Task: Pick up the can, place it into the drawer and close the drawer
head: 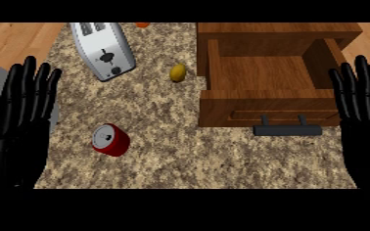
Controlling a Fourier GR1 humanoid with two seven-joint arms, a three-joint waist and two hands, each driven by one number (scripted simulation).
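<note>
From the head view, you have the left hand (25,112) resting at the left edge, fingers straight and upright, grasping nothing. Your right hand (354,112) rests likewise at the right edge. The red can (110,140) stands upright on the counter (188,151), well left of the open wooden drawer (269,93).

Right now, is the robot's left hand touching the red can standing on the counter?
Apart. The head view shows the left hand open at the left edge, with a strip of bare speckled counter between its fingers and the red can.
</note>
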